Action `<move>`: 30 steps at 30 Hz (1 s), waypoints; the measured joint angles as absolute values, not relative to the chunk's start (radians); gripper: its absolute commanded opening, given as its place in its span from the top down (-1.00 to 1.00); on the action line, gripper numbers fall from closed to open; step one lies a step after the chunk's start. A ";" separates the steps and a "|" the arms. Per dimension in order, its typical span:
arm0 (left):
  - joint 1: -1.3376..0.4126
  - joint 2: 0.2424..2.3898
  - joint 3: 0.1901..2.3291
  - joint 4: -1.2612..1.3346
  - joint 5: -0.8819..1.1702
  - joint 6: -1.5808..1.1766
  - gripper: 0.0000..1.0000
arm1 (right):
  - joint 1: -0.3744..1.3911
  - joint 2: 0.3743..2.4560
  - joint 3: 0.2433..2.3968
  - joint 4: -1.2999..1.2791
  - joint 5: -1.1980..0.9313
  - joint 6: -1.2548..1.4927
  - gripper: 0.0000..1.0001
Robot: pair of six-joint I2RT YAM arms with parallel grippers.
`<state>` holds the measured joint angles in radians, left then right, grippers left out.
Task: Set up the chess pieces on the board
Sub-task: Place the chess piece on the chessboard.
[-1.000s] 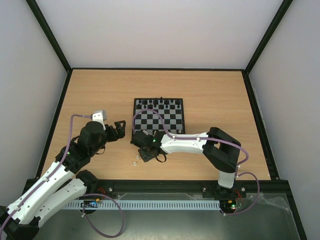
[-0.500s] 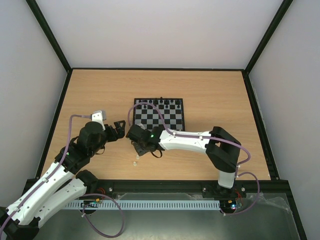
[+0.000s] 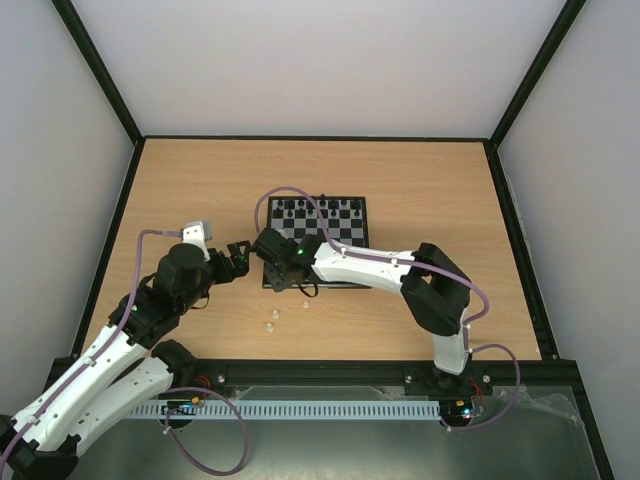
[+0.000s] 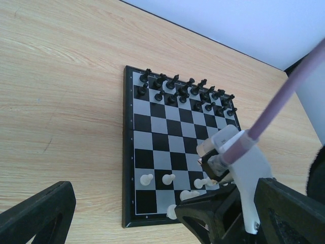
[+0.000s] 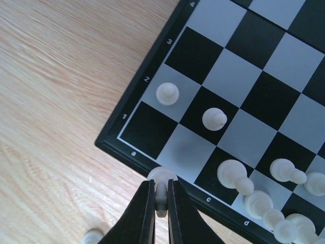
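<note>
Right gripper (image 5: pixel 161 203) pinches white piece (image 5: pixel 162 178) over board (image 5: pixel 109 140) near-left rim | vacant corner square (image 5: pixel 139 127) just ahead | left gripper (image 3: pixel 238 258) agape, empty.

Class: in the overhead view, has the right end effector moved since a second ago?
Yes. The right end effector, shut on a chess piece, has moved up the view, from the table to the board's near left edge.
</note>
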<state>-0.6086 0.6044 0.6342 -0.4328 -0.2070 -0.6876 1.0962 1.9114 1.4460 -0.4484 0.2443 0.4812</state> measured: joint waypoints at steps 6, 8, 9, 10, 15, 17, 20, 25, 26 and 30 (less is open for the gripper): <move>-0.609 0.603 0.634 -0.433 -0.207 -0.688 -0.98 | 1.079 1.945 1.451 -0.452 0.244 0.470 0.89; -0.609 0.603 0.634 -0.432 -0.207 -0.688 -0.98 | 1.076 1.953 1.451 -0.452 0.244 0.469 0.89; -0.609 0.603 0.634 -0.432 -0.207 -0.688 -0.99 | 1.073 1.958 1.451 -0.452 0.244 0.469 0.89; -0.609 0.603 0.634 -0.433 -0.208 -0.688 -0.98 | 1.073 1.962 1.451 -0.452 0.243 0.467 0.89; -0.609 0.603 0.634 -0.433 -0.208 -0.688 -0.98 | 1.066 1.977 1.452 -0.452 0.237 0.461 0.89; -0.609 0.603 0.634 -0.432 -0.208 -0.688 -0.99 | 1.062 1.979 1.452 -0.452 0.236 0.459 0.89; -0.609 0.603 0.634 -0.432 -0.208 -0.688 -0.99 | 1.056 1.981 1.453 -0.452 0.235 0.455 0.89; -0.609 0.603 0.634 -0.432 -0.208 -0.688 -0.98 | 1.046 1.990 1.460 -0.451 0.229 0.453 0.88; -0.609 0.603 0.634 -0.432 -0.208 -0.688 -0.99 | 1.045 1.993 1.462 -0.451 0.228 0.452 0.88; -0.609 0.603 0.633 -0.432 -0.208 -0.688 -0.99 | 1.044 1.997 1.466 -0.450 0.223 0.452 0.83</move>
